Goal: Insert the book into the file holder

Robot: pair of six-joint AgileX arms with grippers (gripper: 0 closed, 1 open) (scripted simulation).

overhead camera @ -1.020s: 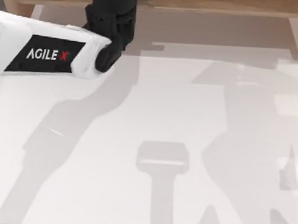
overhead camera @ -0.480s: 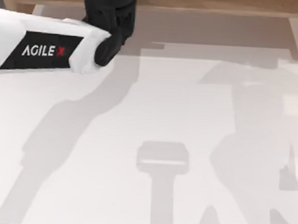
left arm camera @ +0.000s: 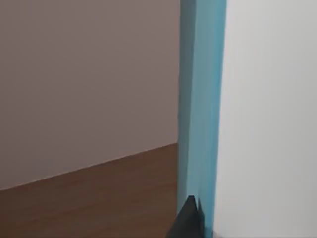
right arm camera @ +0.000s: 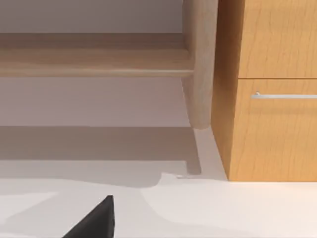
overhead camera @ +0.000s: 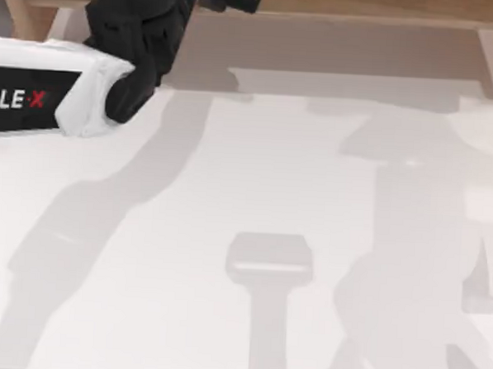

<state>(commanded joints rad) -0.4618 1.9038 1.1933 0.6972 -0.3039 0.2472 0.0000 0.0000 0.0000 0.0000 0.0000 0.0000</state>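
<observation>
The book [left arm camera: 257, 114] stands on edge close to the left wrist camera, its light-blue border [left arm camera: 198, 99] beside a plain white cover. One dark fingertip [left arm camera: 188, 220] of my left gripper presses against that border, and the book hangs in the air with wall and floor behind it. In the top view my left arm's black wrist [overhead camera: 134, 38] is at the far left edge of the table. The file holder is out of view. A dark fingertip [right arm camera: 96, 218] of my right gripper hovers above the white table.
The white table [overhead camera: 271, 194] carries only arm shadows. A wooden rail [overhead camera: 363, 5] runs along its far side. The right wrist view has a wooden cabinet [right arm camera: 267, 124] with a metal drawer handle [right arm camera: 282, 95] and a round wooden leg [right arm camera: 200, 64].
My left arm has drawn back toward the left, and its black wrist has shifted left with it. The shadows on the table have shifted too.
</observation>
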